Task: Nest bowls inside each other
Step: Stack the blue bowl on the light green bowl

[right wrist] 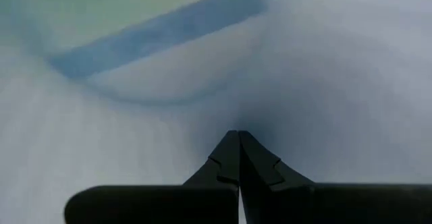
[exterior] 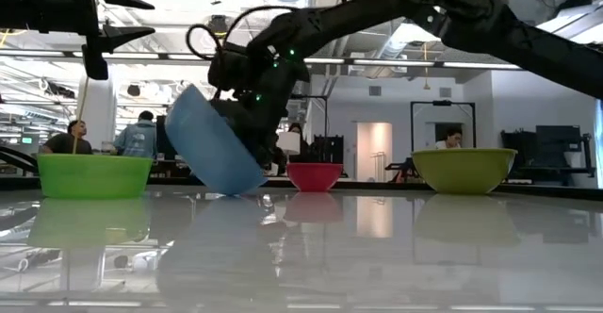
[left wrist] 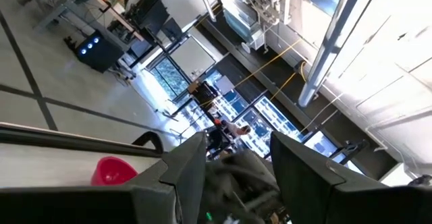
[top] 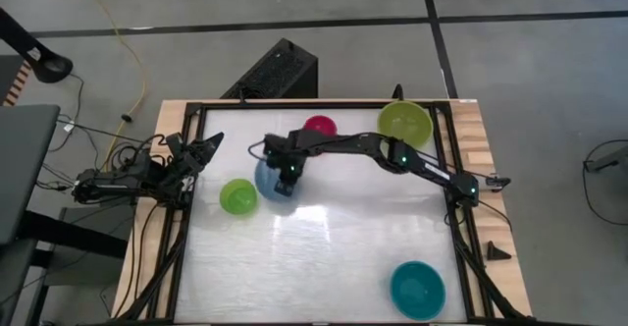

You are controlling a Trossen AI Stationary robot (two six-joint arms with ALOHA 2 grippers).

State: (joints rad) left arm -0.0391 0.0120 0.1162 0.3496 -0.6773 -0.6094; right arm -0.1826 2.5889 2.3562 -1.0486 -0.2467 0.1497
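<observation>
The light blue bowl (top: 273,187) (exterior: 209,141) stands steeply tilted at the table's middle, and my right gripper (top: 287,173) (exterior: 254,115) (right wrist: 237,137) is shut on it from above. Just to its left sits the small bright green bowl (top: 237,196) (exterior: 94,174). The magenta bowl (top: 319,127) (exterior: 314,175) and the olive-green bowl (top: 404,123) (exterior: 464,170) stand upright at the far edge. At the near right corner is the teal bowl (top: 417,289). My left gripper (top: 203,149) (left wrist: 236,166) waits open and held high at the table's left edge. My right gripper pinches the light blue bowl's rim (right wrist: 233,115) on its right side, apparently with one finger inside the wall and one outside. The fingers slant steeply down from the table's right. The bowl is tipped up, its opening facing right, its lower side (exterior: 240,189) at the table surface.
A black frame (top: 324,105) runs round the white table top. A wide bare stretch of table (top: 324,257) lies at the near middle. A black box (top: 275,71) stands on the floor beyond the far edge. People sit in the room behind (exterior: 141,134).
</observation>
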